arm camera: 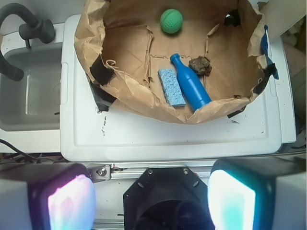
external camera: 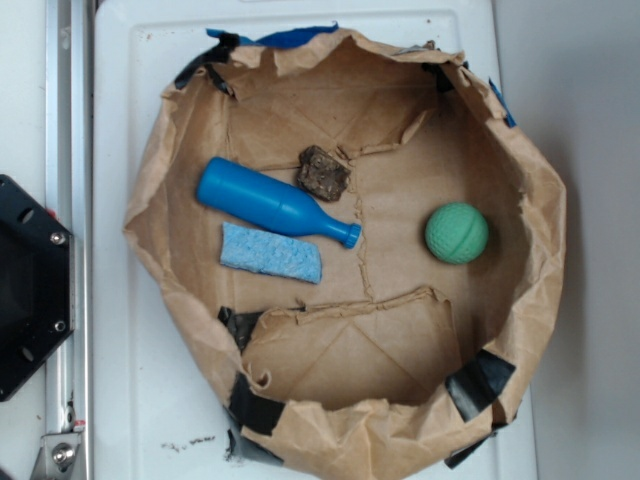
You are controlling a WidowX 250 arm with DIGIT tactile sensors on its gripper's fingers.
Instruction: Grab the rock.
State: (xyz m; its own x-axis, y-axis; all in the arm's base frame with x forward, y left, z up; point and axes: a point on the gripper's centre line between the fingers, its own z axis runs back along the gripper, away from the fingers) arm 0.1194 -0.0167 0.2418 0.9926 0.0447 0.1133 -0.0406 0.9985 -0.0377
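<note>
Rock, the small dark brown-grey rough lump (external camera: 323,173), sits on the floor of the crumpled brown paper basin (external camera: 150,190), touching the blue plastic bottle (external camera: 272,204) that lies beside the light blue sponge (external camera: 271,253); the green textured ball (external camera: 457,233) rests well apart; the gripper (arm camera: 152,200) hangs high outside the basin, fingers spread wide, holding nothing, so a descent beside the bottle looks necessary.
</note>
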